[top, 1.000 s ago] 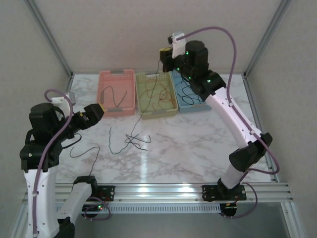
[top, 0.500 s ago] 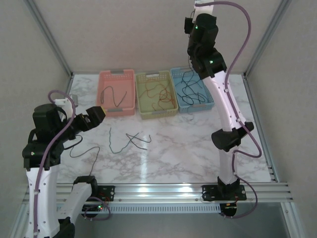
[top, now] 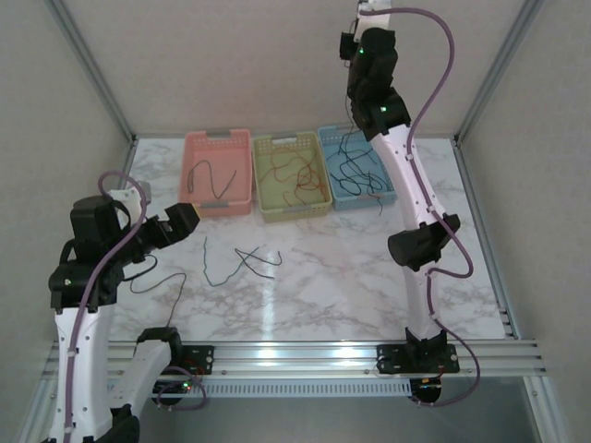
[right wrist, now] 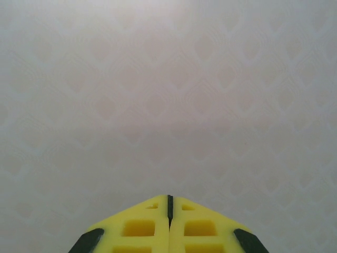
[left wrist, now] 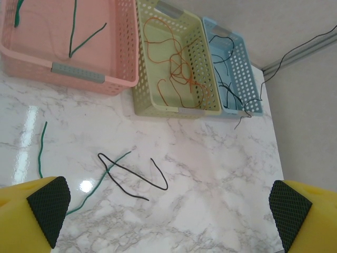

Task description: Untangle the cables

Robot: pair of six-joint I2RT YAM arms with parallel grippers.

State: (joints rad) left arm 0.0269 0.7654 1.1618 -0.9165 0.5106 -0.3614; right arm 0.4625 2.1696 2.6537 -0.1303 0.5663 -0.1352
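Under the left wrist camera, the left claw (left wrist: 167, 211) stood spread as wide as it goes and held nothing, hovering over the desk (left wrist: 221, 174). Below it two of the cables (left wrist: 108, 169), one black and one green, lay crossed, with the green one's other end off to the left. Behind them sat the pink basket (left wrist: 79, 74) with green wires, the green basket (left wrist: 179, 110) with orange ones and the blue basket (left wrist: 251, 79) with black ones. A black cable (left wrist: 303, 46) rose from the blue basket's near corner and out of frame to the right.

At the right wrist, the right claw (right wrist: 169, 197) was shut tight, facing a blank wall. The wire was too thin to see in the seam, but I judged that it pinched that black cable. Doing the step well probably meant coming down over the blue basket until the whole length lay inside its walls, and only then opening, so that no tail spilled onto the desk.

From above, the right arm (top: 406, 175) stood nearly upright over the blue basket, the cable dangling into it. A second before, it had been bent low over the green and blue baskets, with a wire running down to the knot on the desk. That wire had since left the desk, and the left claw had shifted only slightly.
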